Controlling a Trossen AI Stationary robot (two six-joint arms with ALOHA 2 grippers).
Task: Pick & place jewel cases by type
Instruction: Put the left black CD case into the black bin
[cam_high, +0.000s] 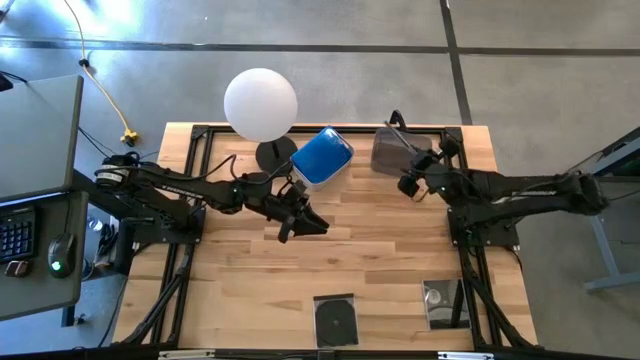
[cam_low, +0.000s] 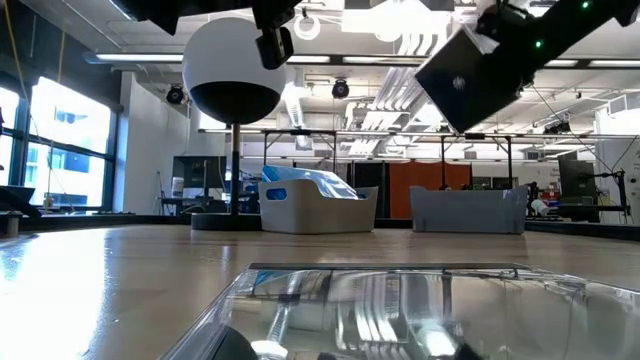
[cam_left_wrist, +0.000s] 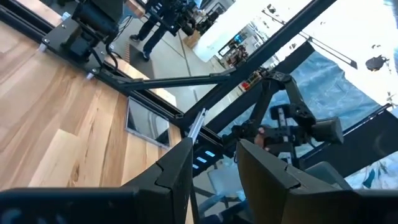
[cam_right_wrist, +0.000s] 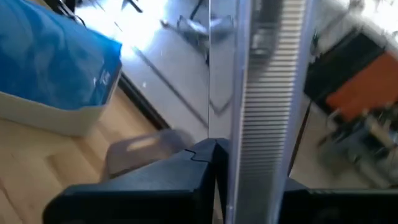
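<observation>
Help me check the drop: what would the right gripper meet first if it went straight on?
Probably the grey tub. The right gripper, shut on a clear case, points toward it from above, though depth is unclear.

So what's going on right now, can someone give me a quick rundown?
Right tool shut on a clear jewel case, held above the grey tub. Left tool empty, mid-table. Two cases left at near edge. Nothing in the way.
</observation>
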